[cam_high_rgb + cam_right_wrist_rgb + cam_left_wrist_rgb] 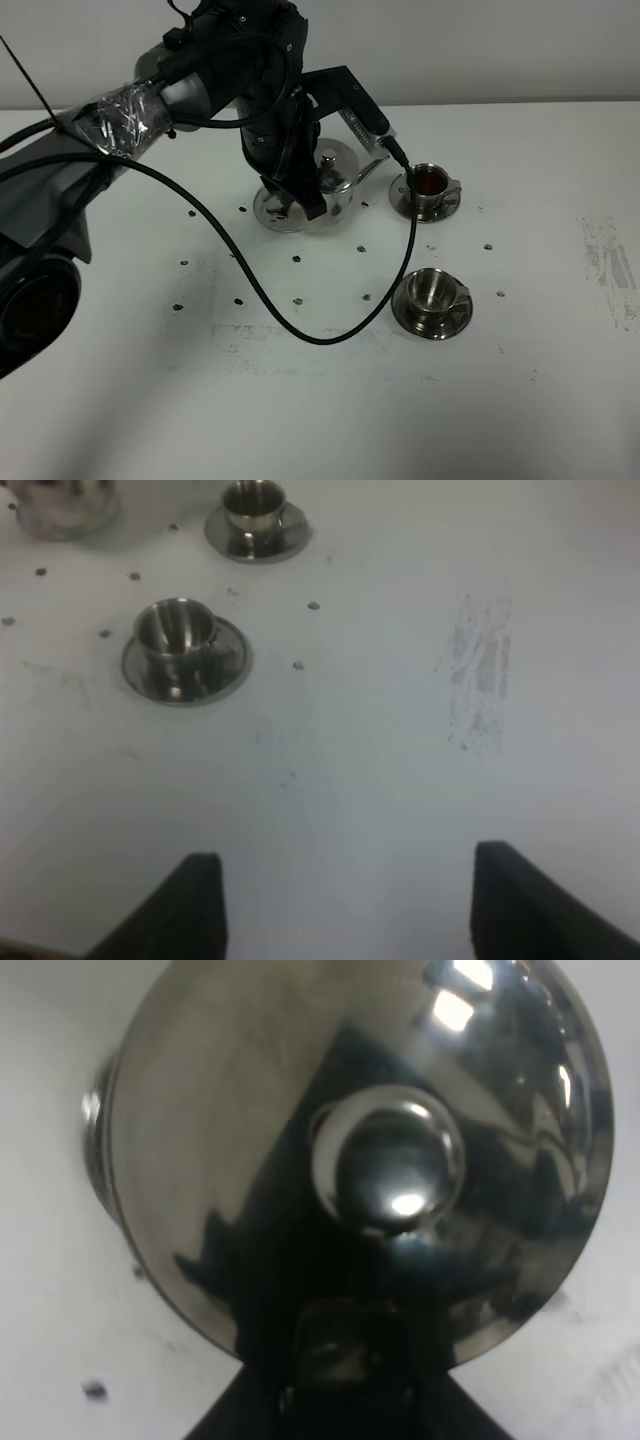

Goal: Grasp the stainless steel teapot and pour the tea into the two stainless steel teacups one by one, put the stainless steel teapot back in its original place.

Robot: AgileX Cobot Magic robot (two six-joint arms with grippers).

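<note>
A white desk [300,420] speckled with small dark marks carries everything. The left jaws pinch the handle of the stainless steel teapot [338,178], which is over its round steel dish [270,212]. Its spout points toward the far teacup [445,200], which holds reddish tea [431,180]. The near teacup [432,289] shows bare steel inside. The right jaws stand spread, gripping nothing.
</note>
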